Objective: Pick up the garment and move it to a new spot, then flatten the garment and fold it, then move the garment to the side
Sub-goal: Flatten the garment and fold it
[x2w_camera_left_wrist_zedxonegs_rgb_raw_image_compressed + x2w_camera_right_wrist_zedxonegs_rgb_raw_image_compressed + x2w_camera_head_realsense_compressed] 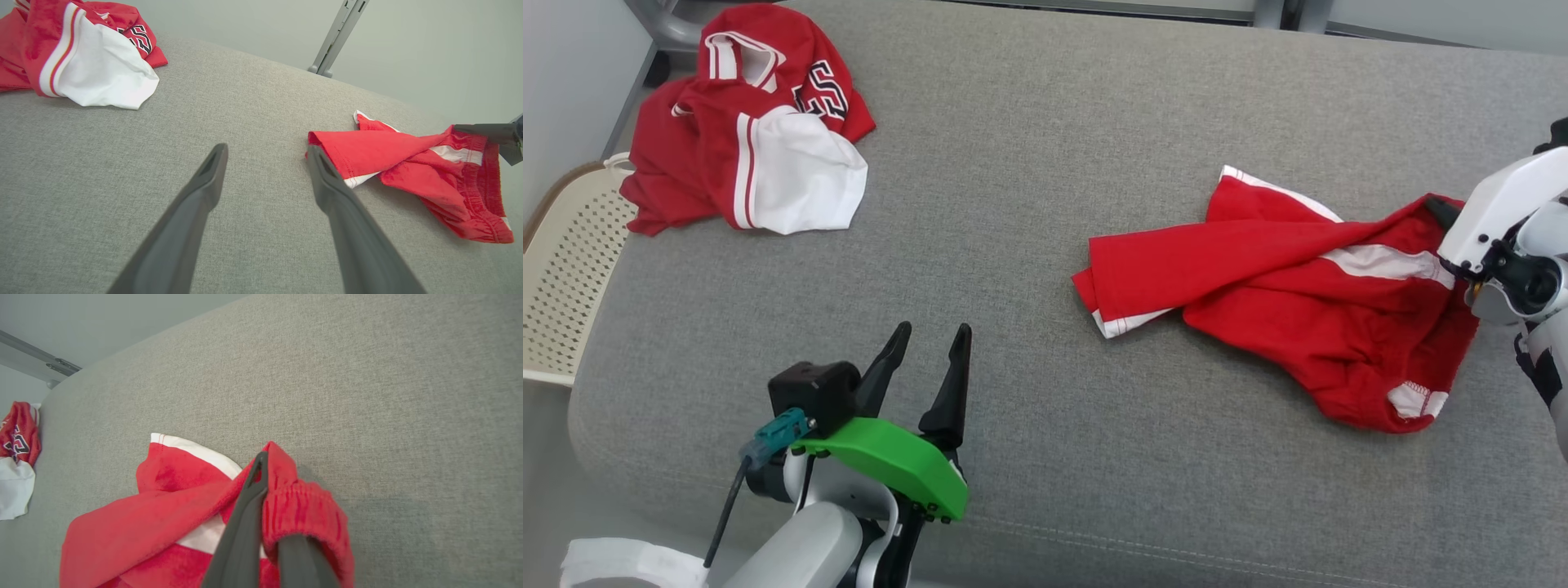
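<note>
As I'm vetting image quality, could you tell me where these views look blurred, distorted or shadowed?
Head view: soft, even light, red shorts sharp. Left wrist view: wide-angle lens bows the grey cushion's far edge; left hand looms large. Right wrist view: right hand and the shorts' waistband blur up close.

Two cloth garments lie on one grey fabric cushion [1054,122]: crumpled red-and-white shorts [1282,286] at the right, a lettered red-and-white jersey [752,139] far left. One cream perforated plastic basket [564,269] stands left. Two grippers: left gripper [933,331], right gripper [1437,208].

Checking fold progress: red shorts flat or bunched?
Bunched: the red shorts lie crumpled with overlapping folds, waistband pinched between the right gripper's fingers.
</note>
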Motion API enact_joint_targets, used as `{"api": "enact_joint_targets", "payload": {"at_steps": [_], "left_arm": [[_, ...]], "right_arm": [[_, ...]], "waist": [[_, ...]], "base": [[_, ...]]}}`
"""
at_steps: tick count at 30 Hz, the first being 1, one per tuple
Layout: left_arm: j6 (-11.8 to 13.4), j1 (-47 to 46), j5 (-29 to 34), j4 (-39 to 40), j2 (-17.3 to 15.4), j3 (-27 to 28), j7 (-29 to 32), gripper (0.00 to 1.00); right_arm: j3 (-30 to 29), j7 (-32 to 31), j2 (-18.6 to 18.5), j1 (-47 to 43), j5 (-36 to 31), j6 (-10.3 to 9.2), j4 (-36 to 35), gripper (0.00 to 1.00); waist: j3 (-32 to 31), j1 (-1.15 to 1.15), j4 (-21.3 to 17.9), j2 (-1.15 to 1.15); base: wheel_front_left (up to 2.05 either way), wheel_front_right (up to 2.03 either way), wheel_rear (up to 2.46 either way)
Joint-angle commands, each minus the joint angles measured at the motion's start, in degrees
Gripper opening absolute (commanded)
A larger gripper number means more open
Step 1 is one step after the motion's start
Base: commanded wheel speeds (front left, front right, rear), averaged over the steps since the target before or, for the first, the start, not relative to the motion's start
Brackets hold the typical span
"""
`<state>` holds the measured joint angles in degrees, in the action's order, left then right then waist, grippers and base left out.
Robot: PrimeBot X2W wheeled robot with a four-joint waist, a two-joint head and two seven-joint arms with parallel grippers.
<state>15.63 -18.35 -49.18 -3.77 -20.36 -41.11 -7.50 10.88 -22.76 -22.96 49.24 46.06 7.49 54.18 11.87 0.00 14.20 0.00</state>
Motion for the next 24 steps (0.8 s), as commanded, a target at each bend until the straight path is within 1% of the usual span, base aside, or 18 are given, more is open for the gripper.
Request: {"api": "enact_joint_targets", "payload": {"at_steps": [1, 2, 3, 4, 5, 9, 13, 17, 20, 24], "left_arm": [[-0.25, -0.85, 0.58, -0.03, 0.2, -0.14, 0.23, 1.0], [-0.4, -0.93, 0.7, -0.17, 0.23, -0.4, 0.27, 1.0], [-0.41, -1.01, 0.78, -0.27, 0.29, -0.61, 0.39, 1.0], [-0.48, -1.01, 0.7, -0.39, 0.33, -0.76, 0.56, 1.0], [-0.47, -0.99, 0.68, -0.52, 0.31, -0.8, 0.64, 1.0], [-0.39, -0.81, 0.67, -0.86, 0.05, -1.02, 0.69, 1.0], [-0.14, 0.05, 0.48, -0.74, -0.12, -1.1, 0.56, 1.0], [0.07, 1.27, -0.06, -0.94, -0.26, -1.13, 0.52, 1.0], [0.16, 1.66, -0.17, -1.21, -0.65, -1.15, 0.62, 1.0], [-0.04, 2.01, -0.61, -1.74, -0.69, -1.1, 0.78, 1.0]], "right_arm": [[0.21, 0.61, -0.85, -0.95, -0.38, 0.0, 0.4, 0.0], [0.53, 1.48, -0.94, -1.19, -0.7, 0.0, 0.89, 0.0], [0.69, 2.42, -0.84, -1.29, -0.69, 0.0, 1.07, 0.25], [0.74, 3.19, -0.69, -1.36, -0.33, 0.0, 1.19, 0.9], [1.08, 3.59, -0.47, -1.56, 0.09, 0.0, 1.11, 1.0], [3.62, 3.07, -1.2, -2.86, 2.87, 0.0, -2.47, 1.0], [6.91, 2.85, -3.59, -5.32, 5.91, 0.0, -8.37, 1.0], [10.01, 3.12, -7.28, -9.72, 9.09, 0.0, -15.22, 1.0], [12.67, 4.23, -10.47, -12.92, 9.56, 0.0, -19.24, 1.0], [14.72, 6.68, -12.84, -16.31, 10.57, 0.0, -22.77, 1.0]], "waist": [[0.2, 0.0, 0.09, 0.0], [0.09, 0.0, -0.19, 0.0], [-0.01, 0.0, -0.53, 0.0], [-0.11, 0.0, -0.94, 0.0], [-0.24, 0.0, -1.45, 0.0], [-1.02, 0.0, -3.9, 0.0], [-2.12, 0.0, -6.83, 0.0], [-3.53, 0.0, -9.88, 0.0], [-4.17, 0.0, -12.42, 0.0], [-4.52, 0.0, -15.34, 0.0]], "base": [[0.0, 0.0, 0.0], [0.0, 0.0, 0.0], [0.0, 0.0, 0.0], [0.0, 0.0, 0.0], [0.0, 0.0, 0.0], [0.0, 0.0, 0.0], [0.0, 0.0, 0.0], [0.0, 0.0, 0.0], [0.0, 0.0, 0.0], [0.0, 0.0, 0.0]]}}
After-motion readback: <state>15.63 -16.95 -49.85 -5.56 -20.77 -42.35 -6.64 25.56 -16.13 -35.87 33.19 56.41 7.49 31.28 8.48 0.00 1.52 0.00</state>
